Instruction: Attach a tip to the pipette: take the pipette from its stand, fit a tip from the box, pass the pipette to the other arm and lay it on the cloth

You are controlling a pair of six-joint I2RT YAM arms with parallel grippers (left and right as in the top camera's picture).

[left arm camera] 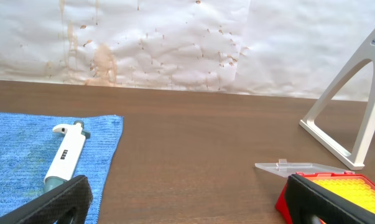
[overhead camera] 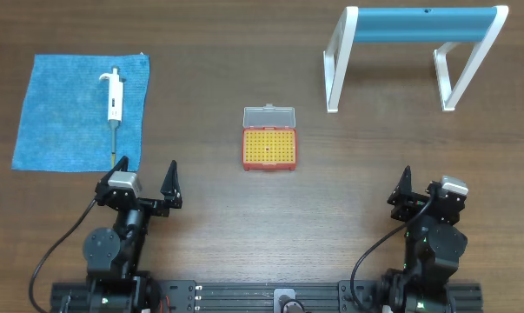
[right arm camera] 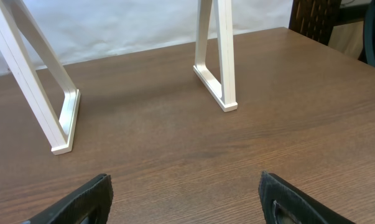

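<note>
— Take the box [overhead camera: 268,149] as the middle of a dial. Where did the arms sit?

— Nearest of all. The left gripper [overhead camera: 140,178] hung between 8 and 9 o'clock, well above the table [overhead camera: 218,235], just off the near corner of the cloth [overhead camera: 62,113]. The right gripper [overhead camera: 428,183] was between 3 and 4 o'clock, also well above bare wood.

— Were they holding anything?

— No. Both had their fingers spread wide with nothing between them. The wrist views agreed for the left gripper [left arm camera: 187,211] and the right gripper [right arm camera: 187,208].

— And the box itself?

— It was red with a yellow rack inside. Its clear lid [overhead camera: 268,115] was thrown open on the far side.

— Where was the pipette?

— The pipette [overhead camera: 114,100] lay flat on the blue cloth at about 9 o'clock, near the cloth's right edge. Its thumb end pointed to 12 and its narrow end to 6. A small yellow tip [overhead camera: 114,160] showed at that near end, close to the cloth's near edge.

— Farthest back?

— The stand [overhead camera: 418,26] stood at 2 o'clock, well apart from everything else. It had white legs and a blue bar across the top.
</note>
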